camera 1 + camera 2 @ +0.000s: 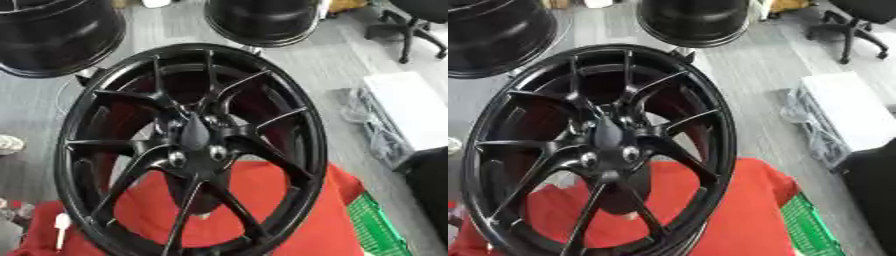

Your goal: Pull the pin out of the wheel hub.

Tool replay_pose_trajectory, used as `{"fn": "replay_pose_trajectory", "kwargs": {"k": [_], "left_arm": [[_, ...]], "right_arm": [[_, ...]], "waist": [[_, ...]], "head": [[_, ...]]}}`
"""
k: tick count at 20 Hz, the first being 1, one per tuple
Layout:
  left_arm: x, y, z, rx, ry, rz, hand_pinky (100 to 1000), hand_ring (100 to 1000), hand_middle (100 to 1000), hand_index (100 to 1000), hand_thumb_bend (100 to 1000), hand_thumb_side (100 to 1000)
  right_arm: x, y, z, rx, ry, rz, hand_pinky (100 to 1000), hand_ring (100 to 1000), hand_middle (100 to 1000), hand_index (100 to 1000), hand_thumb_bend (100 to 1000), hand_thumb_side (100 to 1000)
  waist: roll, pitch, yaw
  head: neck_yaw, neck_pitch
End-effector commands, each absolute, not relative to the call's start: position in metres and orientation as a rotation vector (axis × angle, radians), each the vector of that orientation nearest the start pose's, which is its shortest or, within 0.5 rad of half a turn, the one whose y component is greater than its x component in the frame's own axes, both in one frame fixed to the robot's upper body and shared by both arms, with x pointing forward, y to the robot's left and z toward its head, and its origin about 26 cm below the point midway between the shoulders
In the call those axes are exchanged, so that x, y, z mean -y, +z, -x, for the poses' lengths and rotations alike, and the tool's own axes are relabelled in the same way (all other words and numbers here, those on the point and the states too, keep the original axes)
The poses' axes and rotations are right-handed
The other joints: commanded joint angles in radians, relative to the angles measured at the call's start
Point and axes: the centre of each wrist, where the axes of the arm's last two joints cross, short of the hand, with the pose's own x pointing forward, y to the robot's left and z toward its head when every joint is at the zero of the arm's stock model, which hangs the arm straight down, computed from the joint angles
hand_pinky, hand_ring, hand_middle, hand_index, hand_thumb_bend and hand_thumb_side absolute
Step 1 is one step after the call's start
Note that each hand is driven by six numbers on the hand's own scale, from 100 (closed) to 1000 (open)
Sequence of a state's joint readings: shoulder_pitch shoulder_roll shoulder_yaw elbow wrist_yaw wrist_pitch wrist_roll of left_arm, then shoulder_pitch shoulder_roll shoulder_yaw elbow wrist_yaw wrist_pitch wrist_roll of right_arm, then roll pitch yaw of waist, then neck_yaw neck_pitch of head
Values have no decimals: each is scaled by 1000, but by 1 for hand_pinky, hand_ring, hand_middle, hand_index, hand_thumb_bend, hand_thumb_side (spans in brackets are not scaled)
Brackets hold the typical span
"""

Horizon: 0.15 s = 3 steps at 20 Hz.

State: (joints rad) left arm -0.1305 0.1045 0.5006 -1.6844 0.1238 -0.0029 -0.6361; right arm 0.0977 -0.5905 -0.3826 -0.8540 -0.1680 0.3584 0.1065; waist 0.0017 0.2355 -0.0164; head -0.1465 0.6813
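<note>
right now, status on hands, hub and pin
Neither hand in view. Black wheel lies flat over the red cloth, hub facing camera. Cannot make out a pin. Nothing blocking the hub.

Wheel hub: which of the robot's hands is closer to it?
Neither can be named: no hand shows in either view. The hub stands untouched at the wheel's centre. A dark shape at the right edge, far from it, may be an arm; I cannot tell.
</note>
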Motion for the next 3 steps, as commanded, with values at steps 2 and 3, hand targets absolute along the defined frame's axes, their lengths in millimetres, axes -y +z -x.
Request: {"fn": "replay_pose_trajectory", "kwargs": {"k": [2, 3], "left_arm": [[-381, 73, -279, 1856, -249, 106, 745, 693, 655, 766, 183, 989], [-381, 73, -279, 1855, -249, 108, 745, 693, 655, 766, 183, 989]], "right_arm": [[561, -76, -114, 523, -403, 534, 643, 725, 876, 858, 100, 1000], [561, -80, -113, 521, -413, 541, 643, 723, 875, 858, 100, 1000]], "waist": [[-4, -17, 7], [-4, -18, 8]], "head": [[-17, 6], [-18, 6]]}}
